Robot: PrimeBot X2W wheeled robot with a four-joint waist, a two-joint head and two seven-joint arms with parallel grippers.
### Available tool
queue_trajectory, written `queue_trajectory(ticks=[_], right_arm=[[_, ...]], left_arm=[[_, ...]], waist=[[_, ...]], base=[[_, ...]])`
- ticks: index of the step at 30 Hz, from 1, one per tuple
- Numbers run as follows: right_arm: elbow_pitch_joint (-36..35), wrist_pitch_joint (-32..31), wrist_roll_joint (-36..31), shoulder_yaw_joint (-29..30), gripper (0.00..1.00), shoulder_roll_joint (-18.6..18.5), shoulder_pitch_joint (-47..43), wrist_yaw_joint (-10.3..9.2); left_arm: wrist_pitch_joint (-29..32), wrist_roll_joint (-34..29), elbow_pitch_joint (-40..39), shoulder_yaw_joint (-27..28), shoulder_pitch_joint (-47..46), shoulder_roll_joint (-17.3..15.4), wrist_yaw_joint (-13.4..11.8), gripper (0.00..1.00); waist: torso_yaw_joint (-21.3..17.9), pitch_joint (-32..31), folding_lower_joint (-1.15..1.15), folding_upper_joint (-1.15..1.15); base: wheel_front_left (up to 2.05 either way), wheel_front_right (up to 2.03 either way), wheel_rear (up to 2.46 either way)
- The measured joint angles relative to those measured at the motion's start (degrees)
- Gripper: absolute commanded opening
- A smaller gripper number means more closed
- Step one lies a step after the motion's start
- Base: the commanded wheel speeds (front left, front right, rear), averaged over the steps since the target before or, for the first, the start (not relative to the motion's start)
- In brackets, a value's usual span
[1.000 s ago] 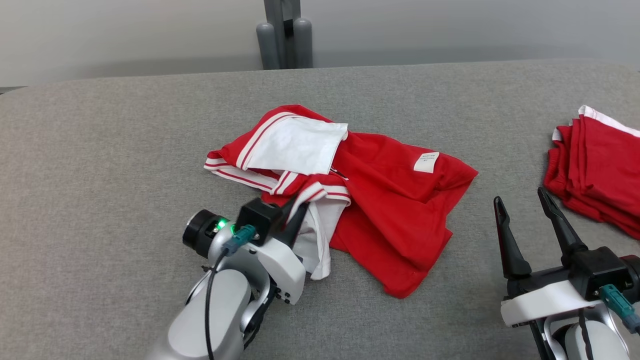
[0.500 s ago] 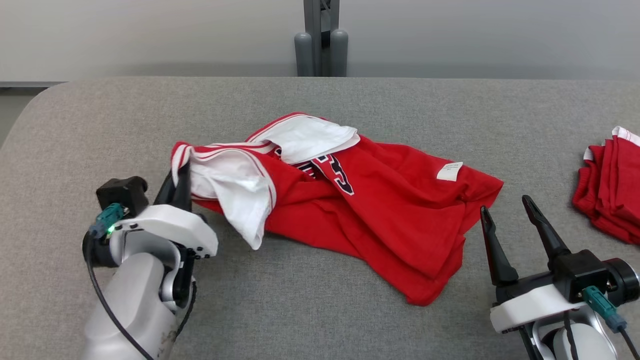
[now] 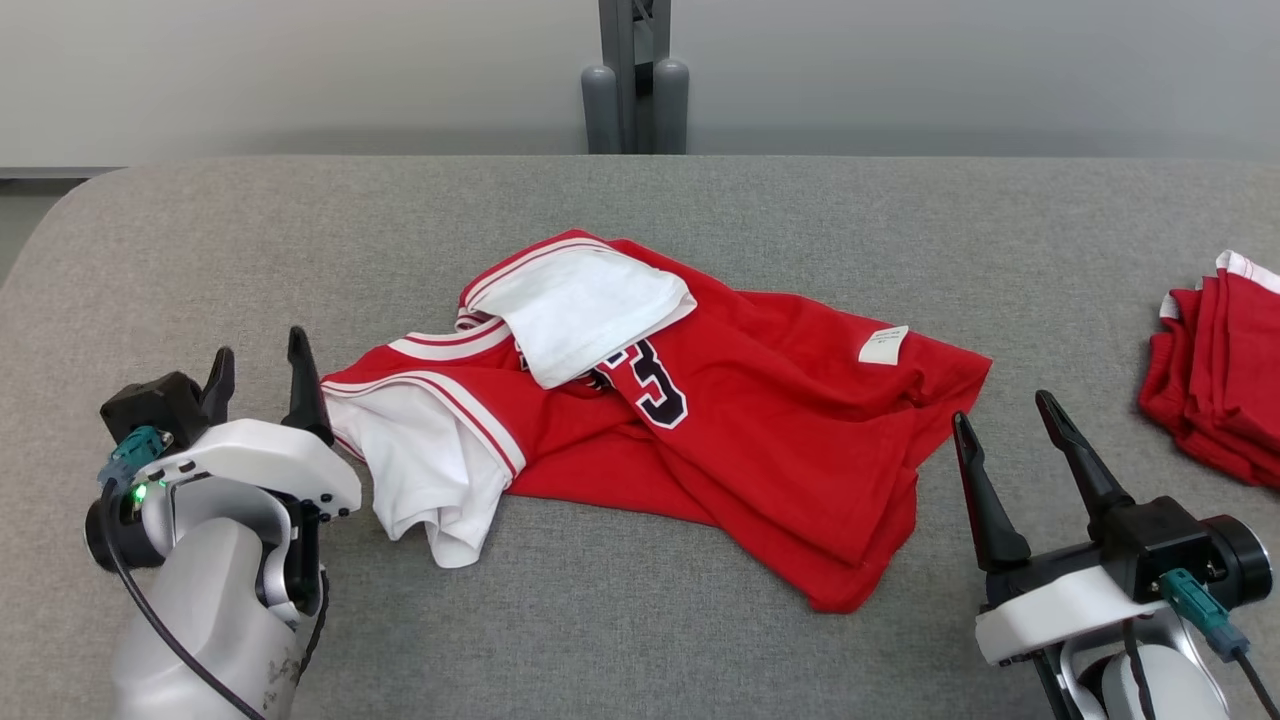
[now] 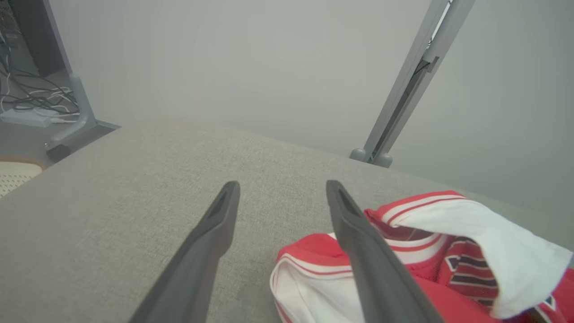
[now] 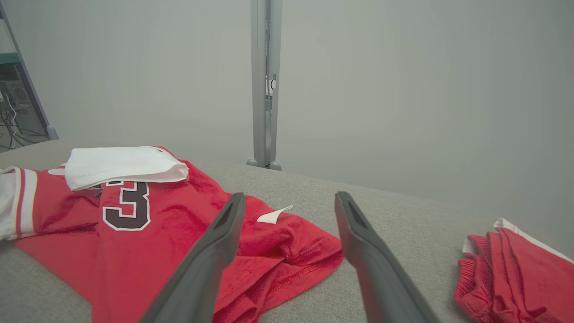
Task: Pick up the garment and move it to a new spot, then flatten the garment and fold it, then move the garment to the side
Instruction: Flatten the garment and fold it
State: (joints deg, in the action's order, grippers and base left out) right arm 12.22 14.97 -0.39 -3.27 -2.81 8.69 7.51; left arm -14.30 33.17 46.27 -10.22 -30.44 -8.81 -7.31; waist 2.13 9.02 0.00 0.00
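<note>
The garment, a red jersey with white sleeves, striped trim and a dark number 3, lies rumpled on the grey padded table between the two grippers. The left gripper has its fingers spread wide with nothing between them. One white sleeve spills out just to the right of its right finger, the striped edge so close that I cannot tell whether cloth and finger touch. In the left wrist view that sleeve edge sits low beside the right finger, and bare table shows through the gap between the fingers. The other white sleeve is folded back over the chest, farther off to the right of those fingers and beyond their tips. The right gripper also has its fingers held apart and grips nothing. The jersey's red hem corner lies just to the left of its left finger, and a small white label sits on the cloth a little beyond that fingertip. A stack of red cloth rests to the right of its right finger, apart from it. A grey post stands past the table's far edge.
</note>
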Motion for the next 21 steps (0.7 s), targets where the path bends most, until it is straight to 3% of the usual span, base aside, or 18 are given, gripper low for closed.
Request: queue_trajectory(ticks=[5,11,21], right_arm=[[-1.04,0.00,1.62,-0.57,1.00,-0.03,-1.76,0.00],[0.00,-0.79,3.03,-7.12,1.00,-1.00,-5.64,0.00],[2.25,-5.66,9.43,-13.26,1.00,-3.26,-11.01,0.00]], left_arm=[[-0.64,-5.06,-9.57,0.12,2.25,-0.69,1.22,1.00],[-0.69,-9.16,-20.06,2.35,11.41,1.05,2.16,1.00],[-0.69,-11.54,-22.14,4.49,17.27,3.97,3.98,1.00]], waist=[[0.98,-0.82,0.00,0.00],[1.92,-1.42,0.00,0.00],[2.37,-2.55,0.00,0.00]], base=[[0.00,0.00,0.00],[0.00,0.00,0.00],[0.00,0.00,0.00]])
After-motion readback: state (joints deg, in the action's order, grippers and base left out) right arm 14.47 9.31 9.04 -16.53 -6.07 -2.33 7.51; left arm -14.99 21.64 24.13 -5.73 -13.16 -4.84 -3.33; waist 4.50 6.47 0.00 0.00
